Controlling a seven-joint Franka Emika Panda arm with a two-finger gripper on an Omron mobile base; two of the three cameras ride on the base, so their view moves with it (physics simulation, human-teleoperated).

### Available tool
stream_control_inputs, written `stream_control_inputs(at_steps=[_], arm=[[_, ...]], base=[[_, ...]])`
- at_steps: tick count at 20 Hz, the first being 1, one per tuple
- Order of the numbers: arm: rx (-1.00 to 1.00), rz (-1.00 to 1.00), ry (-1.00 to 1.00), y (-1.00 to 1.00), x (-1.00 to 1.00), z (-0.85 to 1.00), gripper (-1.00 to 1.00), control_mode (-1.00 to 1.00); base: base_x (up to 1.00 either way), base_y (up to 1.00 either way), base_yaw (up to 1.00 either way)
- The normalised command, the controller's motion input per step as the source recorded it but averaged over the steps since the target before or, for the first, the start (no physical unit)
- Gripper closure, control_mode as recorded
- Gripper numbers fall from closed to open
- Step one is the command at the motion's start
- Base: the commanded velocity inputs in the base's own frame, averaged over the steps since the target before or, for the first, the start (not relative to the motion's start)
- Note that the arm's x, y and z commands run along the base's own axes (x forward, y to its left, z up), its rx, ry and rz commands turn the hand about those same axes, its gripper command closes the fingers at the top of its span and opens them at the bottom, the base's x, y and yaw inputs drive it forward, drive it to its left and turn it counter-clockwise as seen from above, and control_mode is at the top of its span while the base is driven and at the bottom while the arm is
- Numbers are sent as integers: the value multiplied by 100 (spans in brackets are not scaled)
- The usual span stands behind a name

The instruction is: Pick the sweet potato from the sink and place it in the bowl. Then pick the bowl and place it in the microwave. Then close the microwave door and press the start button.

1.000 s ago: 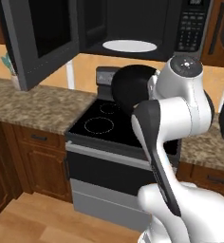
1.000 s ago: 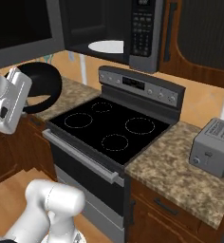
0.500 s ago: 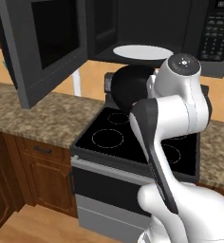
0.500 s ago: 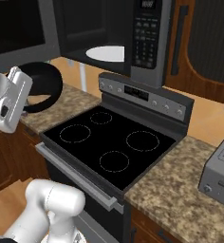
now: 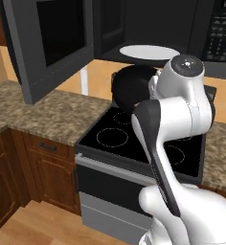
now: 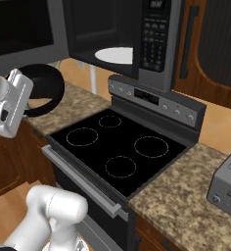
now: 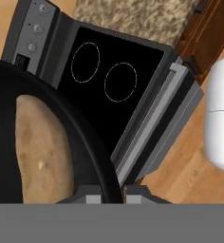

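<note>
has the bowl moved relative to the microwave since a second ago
Yes. The bowl sits nearer the microwave plate now, and the whole view has shifted, so the base has driven.

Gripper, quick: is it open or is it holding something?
Gripper: shut on the rim of the bowl, which holds the sweet potato.

The base has driven forward, so both base views have shifted. The microwave [image 5: 153, 33] and its open microwave door [image 5: 52, 45] now loom larger and nearer, and the stove [image 6: 120, 149] sits closer below. In the right base view the toaster [image 6: 227, 184] has slid to the right edge. The bowl [image 5: 134, 87] has ridden along, now just under the turntable plate [image 5: 148, 51].
</note>
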Motion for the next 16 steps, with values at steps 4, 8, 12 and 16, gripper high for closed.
stream_control_inputs(at_steps=[4, 8, 12, 16], arm=[[0, 0, 0, 0, 0, 0, 100, 100], [0, -14, -19, -2, -32, 46, 100, -100], [1, -17, -15, -18, 24, 49, 100, -100], [-1, -7, 3, -37, 47, 54, 100, -100]], base=[[-16, 1, -6], [0, 0, 0], [0, 0, 0], [0, 0, 0]])
